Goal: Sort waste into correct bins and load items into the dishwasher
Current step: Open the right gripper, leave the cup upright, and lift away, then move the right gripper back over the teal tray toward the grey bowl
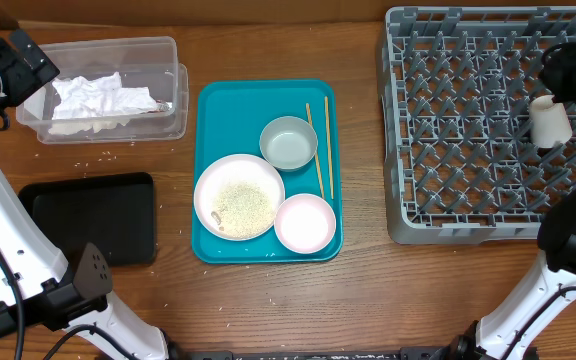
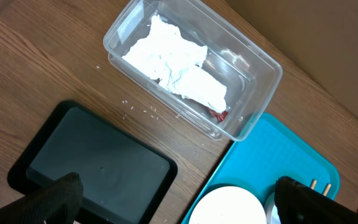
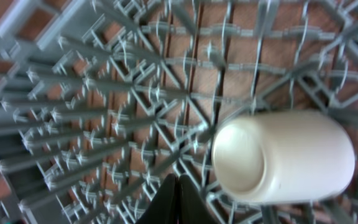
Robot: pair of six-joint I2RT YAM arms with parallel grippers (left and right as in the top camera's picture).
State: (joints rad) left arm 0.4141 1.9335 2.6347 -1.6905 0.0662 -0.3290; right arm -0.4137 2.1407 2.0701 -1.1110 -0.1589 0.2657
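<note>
Up over the rack (image 1: 468, 150), right arm's fingers (image 3: 166, 202) clenched empty beside the cup (image 3: 284, 155); left fingers (image 2: 55, 199) spread.

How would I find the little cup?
Look at the big square grey plastic dish rack at the far right. Near its right edge, among the pegs, sits a small white cylindrical cup. It is the only dish in the rack, pale and round among bare grey pegs.

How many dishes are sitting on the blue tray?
3 on the teal tray: a big plate with rice, lower left; a bowl above it to the right; a small pinkish plate, lower right. None seems hidden.
</note>
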